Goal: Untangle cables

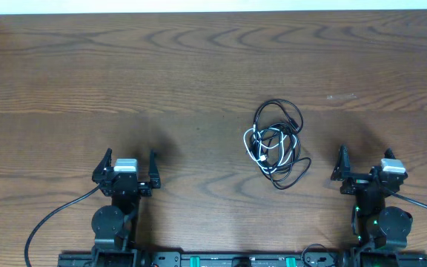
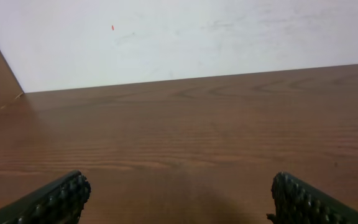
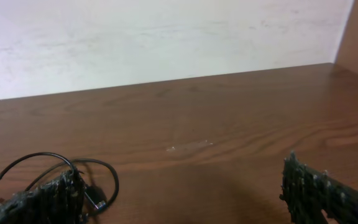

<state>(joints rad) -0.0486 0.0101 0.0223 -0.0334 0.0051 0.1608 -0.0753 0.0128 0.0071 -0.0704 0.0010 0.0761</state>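
We are keeping our left arm (image 1: 114,219) and right arm (image 1: 385,222) tucked low and well apart, both pointing forward. Our left tool (image 1: 130,159) is gaping wide and gripping nothing, its studded fingers (image 2: 61,196) lying level. Our right tool (image 1: 365,159) is likewise spreading its fingers (image 3: 319,186) wide and gripping nothing.

Tangled cords on a brown wood-grain table (image 1: 124,74)
Thin black cables (image 1: 284,167) knotted with one short white cable (image 1: 252,142) lie right of centre; the left gripper (image 1: 131,153) and right gripper (image 1: 365,152) sit near, jaws spread, touching nothing
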